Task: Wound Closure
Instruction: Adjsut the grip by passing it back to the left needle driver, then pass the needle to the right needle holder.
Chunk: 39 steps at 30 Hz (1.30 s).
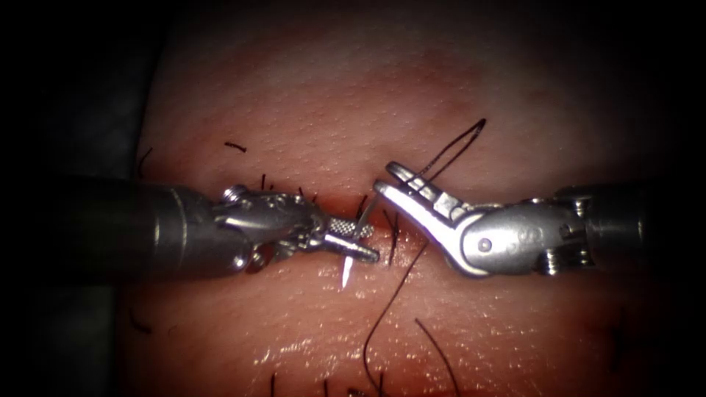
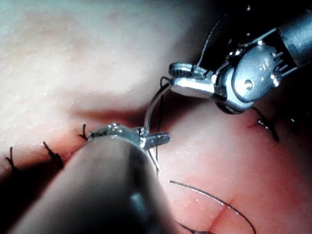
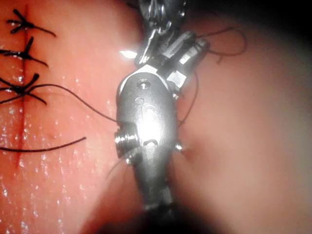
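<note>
Both arms are dark grey, matte round shafts ending in bright polished steel wrists. The left pincer point(image 1: 353, 241) has short jaws with cross-hatched gripping faces behind a knuckle of small pins. The right pincer point(image 1: 390, 180) has longer jaws with ridged gripping faces, a rounded clevis with a round pivot screw and faint stamped markings.

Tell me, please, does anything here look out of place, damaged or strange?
Nothing stands out. The left tool holds the needle near its pointed end, clear of the tissue. The right tool is open at the needle's other end beside the thread. The thread lies loose over the cut.
</note>
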Each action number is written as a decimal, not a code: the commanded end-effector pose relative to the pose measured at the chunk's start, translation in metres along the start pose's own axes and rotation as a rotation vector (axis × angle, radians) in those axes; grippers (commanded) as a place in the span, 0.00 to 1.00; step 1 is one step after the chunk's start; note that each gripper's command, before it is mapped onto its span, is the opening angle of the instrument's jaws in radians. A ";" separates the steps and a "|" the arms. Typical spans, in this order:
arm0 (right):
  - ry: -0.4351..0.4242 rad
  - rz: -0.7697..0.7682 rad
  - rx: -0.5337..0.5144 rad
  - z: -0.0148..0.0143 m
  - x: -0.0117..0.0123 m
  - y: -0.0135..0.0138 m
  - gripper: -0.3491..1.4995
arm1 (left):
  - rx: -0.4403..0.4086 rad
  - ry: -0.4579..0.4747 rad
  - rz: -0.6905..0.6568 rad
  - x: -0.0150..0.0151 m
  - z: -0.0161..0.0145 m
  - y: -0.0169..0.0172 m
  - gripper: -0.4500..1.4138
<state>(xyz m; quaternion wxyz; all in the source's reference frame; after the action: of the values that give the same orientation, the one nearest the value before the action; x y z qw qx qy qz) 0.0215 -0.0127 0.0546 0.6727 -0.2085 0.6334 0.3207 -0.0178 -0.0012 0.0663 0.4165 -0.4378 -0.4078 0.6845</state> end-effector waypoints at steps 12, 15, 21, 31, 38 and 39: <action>0.006 0.116 0.029 -0.0008 0.0003 -0.0012 0.65 | -0.062 -0.016 -0.220 0.0006 0.0002 -0.0009 0.00; -0.027 0.129 0.045 -0.0018 0.0005 -0.0012 0.78 | -0.087 0.007 -0.260 0.0012 -0.0002 -0.0008 0.00; -0.072 0.154 0.088 -0.0045 0.0006 -0.0011 0.84 | -0.110 0.014 -0.315 0.0019 -0.0007 -0.0011 0.00; -0.203 0.647 0.224 -0.0037 -0.0030 -0.0013 0.40 | -0.168 -0.005 -0.309 0.0012 -0.0002 0.0004 0.00; -0.202 0.758 0.236 -0.0022 -0.0055 -0.0011 0.43 | -0.184 -0.012 -0.300 0.0010 -0.0003 0.0013 0.00; -0.202 0.764 0.233 -0.0019 -0.0056 -0.0011 0.45 | -0.186 -0.013 -0.297 0.0008 -0.0002 0.0014 0.00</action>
<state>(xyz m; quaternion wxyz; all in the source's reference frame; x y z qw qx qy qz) 0.0203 -0.0153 0.0593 0.5831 0.1511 0.6273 0.4936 -0.0176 -0.0010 0.0641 0.4679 -0.4045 -0.5328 0.5776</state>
